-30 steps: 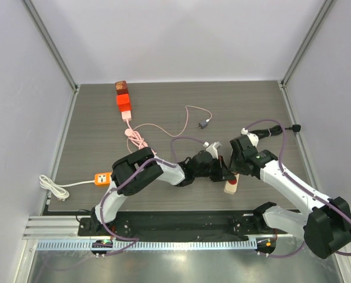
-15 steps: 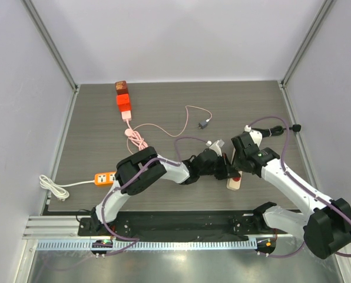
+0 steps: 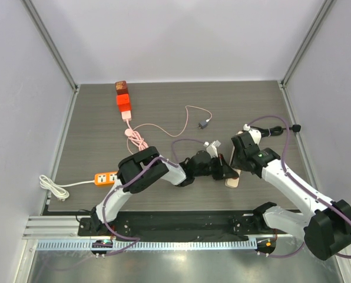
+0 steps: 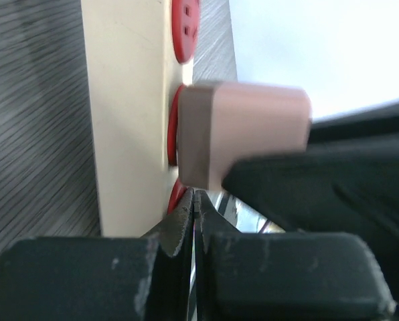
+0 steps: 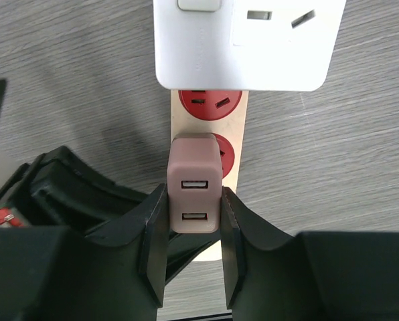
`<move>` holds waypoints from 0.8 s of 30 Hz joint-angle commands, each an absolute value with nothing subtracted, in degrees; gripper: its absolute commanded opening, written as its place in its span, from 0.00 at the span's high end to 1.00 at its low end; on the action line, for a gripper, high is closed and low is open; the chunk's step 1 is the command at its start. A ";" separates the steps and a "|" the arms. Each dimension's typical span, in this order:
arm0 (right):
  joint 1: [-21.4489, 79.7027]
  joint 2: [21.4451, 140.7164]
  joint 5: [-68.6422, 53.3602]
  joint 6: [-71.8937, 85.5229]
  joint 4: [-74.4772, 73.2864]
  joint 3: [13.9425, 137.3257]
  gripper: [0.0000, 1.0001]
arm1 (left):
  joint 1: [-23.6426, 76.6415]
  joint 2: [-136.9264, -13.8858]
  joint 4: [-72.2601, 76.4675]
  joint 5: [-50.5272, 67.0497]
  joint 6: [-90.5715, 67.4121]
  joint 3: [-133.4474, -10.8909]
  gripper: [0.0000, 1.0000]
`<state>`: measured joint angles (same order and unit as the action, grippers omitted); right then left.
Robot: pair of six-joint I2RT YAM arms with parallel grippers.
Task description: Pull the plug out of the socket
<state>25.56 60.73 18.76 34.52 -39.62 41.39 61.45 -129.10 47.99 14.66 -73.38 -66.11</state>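
A pink two-port plug (image 5: 195,194) sits in the middle red socket of a cream strip (image 5: 233,175); its base rests against the socket face (image 4: 172,134). My right gripper (image 5: 194,207) is shut on the plug, one finger on each side. The left gripper (image 4: 195,198) is shut with nothing in it, its tips pressed to the strip (image 4: 126,120) just beside the plug (image 4: 240,134). In the top view both grippers meet over the strip (image 3: 232,180) at centre right, the left (image 3: 226,172) from the left and the right (image 3: 236,166) from above.
A white socket block (image 5: 246,40) lies over the strip's far end. An orange power strip (image 3: 105,177) with a white cable (image 3: 53,187) lies at the left. A red block stack (image 3: 123,100) with a pink cable (image 3: 137,137) stands at the back, a grey connector (image 3: 205,124) nearby.
The right gripper has stayed shut on the plug. Both arms and the strip have shifted slightly towards the back right.
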 commanded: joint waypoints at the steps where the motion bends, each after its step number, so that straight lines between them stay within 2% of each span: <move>1: 26.01 57.92 20.39 31.73 -36.12 42.80 0.99 | 58.54 -131.32 38.56 12.12 -63.91 -59.86 1.00; 2: 26.02 57.57 20.39 31.99 -36.04 42.72 0.99 | 58.62 -128.52 39.28 12.39 -62.68 -59.42 0.98; 4: 26.02 57.22 20.04 32.17 -36.21 43.06 0.99 | 58.71 -125.70 41.38 12.66 -58.98 -57.14 0.80; 5: 26.02 57.39 19.95 32.17 -36.47 43.68 0.99 | 58.71 -124.47 42.18 12.40 -58.19 -56.35 0.70; 6: 25.93 57.48 19.69 32.17 -36.91 43.94 0.99 | 58.62 -122.28 42.88 12.57 -57.31 -55.73 0.51; 9: 26.02 57.48 17.76 32.52 -37.18 44.03 0.99 | 58.62 -120.07 41.85 12.31 -54.15 -54.84 0.34; 13: 26.02 56.52 16.26 33.05 -37.53 43.77 0.99 | 58.01 -120.14 40.96 11.77 -53.96 -54.40 0.30; 17: 26.02 55.02 14.95 33.84 -37.79 43.68 0.99 | 57.74 -123.13 39.11 14.92 -55.45 -56.77 0.30; 24: 25.93 55.11 13.80 34.72 -37.18 43.07 0.99 | 57.39 -130.95 58.24 25.21 -64.85 -58.53 0.32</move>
